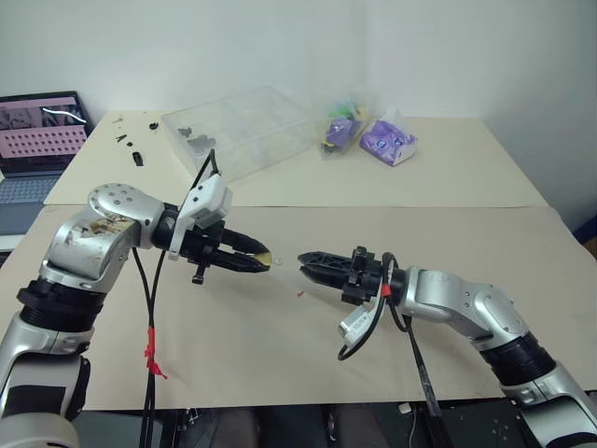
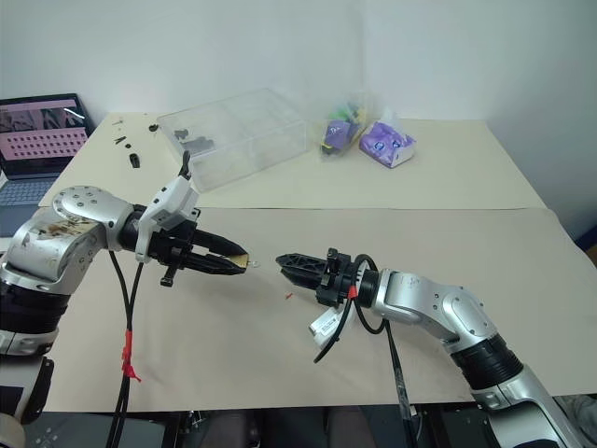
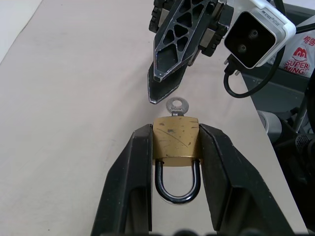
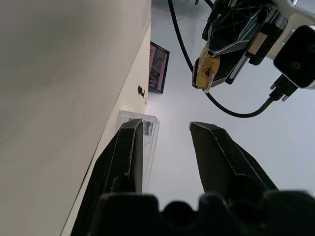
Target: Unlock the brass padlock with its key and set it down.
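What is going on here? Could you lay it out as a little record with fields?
Held item: brass padlock, clamped by its sides between the left gripper fingers
Key: sits in the padlock's keyhole, its round head sticking out
Shackle: both legs appear seated in the body
Right gripper: fingers apart, empty, tips just short of the key
Height: both grippers above the paper-covered table
Further back: clear plastic box, purple packet, laptop

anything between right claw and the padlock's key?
Nothing. A bare air gap separates the right claw from the key in the brass padlock; left wrist view shows it.
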`<control>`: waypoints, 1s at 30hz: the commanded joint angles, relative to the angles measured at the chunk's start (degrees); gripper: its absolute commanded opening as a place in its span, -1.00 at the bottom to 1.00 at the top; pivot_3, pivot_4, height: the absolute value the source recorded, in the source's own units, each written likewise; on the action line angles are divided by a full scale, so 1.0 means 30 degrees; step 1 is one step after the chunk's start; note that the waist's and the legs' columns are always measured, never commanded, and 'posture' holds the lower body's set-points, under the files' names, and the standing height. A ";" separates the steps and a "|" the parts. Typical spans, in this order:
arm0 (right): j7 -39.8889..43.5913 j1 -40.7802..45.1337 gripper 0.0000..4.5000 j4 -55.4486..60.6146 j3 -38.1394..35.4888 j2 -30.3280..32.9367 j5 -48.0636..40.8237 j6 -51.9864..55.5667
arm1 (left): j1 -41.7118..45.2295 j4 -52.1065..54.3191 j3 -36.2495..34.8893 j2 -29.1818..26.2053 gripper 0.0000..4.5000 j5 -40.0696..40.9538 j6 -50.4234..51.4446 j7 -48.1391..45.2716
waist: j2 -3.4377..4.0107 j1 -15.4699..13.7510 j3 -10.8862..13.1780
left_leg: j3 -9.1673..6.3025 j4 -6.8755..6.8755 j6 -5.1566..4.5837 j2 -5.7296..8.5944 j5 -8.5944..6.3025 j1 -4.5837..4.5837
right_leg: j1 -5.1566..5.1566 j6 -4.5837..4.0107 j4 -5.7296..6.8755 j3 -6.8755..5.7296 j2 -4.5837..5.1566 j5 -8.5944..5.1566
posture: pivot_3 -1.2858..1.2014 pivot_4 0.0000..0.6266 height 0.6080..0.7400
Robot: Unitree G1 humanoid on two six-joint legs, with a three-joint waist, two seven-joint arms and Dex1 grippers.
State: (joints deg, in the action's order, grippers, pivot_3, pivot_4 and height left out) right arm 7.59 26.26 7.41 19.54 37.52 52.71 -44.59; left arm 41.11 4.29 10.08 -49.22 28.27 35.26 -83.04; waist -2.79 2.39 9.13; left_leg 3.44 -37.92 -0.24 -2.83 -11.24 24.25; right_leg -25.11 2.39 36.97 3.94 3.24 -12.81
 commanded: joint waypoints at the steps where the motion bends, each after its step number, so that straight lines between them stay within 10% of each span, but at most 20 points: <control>1: 0.0166 0.0510 -0.11 0.0860 -0.0173 -0.0429 -0.0318 0.0240 | 0.0214 0.0545 -0.0361 0.0081 -0.62 0.0060 -0.0097 0.0134 | 0.0000 0.0012 0.0000 | 0.0000 0.0000 0.0000 0.0000 0.0000 -0.0001 | 0.0000 0.0015 0.0000 0.0000 -0.0001 0.0010 | 0.03 -0.52 1.00; 27: 0.2090 0.0698 -0.11 0.1356 -0.0398 -0.1394 -0.1933 0.0698 | 0.0145 0.0540 -0.0329 0.0323 -0.62 0.0019 -0.0150 0.0253 | 0.0000 0.0016 0.0000 | -0.0003 0.0000 -0.0001 0.0000 0.0000 -0.0002 | 0.0001 0.0015 0.0007 0.0001 -0.0002 0.0021 | 0.03 -0.52 1.00; 30: 0.2117 0.0686 -0.38 0.1359 -0.0432 -0.1380 -0.1960 0.0702 | 0.0164 0.0500 -0.0302 0.0330 -0.62 -0.0003 -0.0138 0.0253 | 0.0000 0.0016 0.0000 | -0.0003 0.0000 0.0000 0.0000 0.0000 -0.0003 | 0.0001 0.0016 0.0008 0.0001 -0.0003 0.0020 | 0.03 -0.52 1.00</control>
State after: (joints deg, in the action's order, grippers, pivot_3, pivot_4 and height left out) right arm 14.04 28.22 9.50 19.76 33.17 48.21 -43.19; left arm 41.11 4.29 10.08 -47.93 28.21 35.27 -82.09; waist -2.79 2.44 9.13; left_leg 3.43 -37.92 -0.24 -2.83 -11.24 24.24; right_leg -25.11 2.43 36.99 3.94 3.23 -12.75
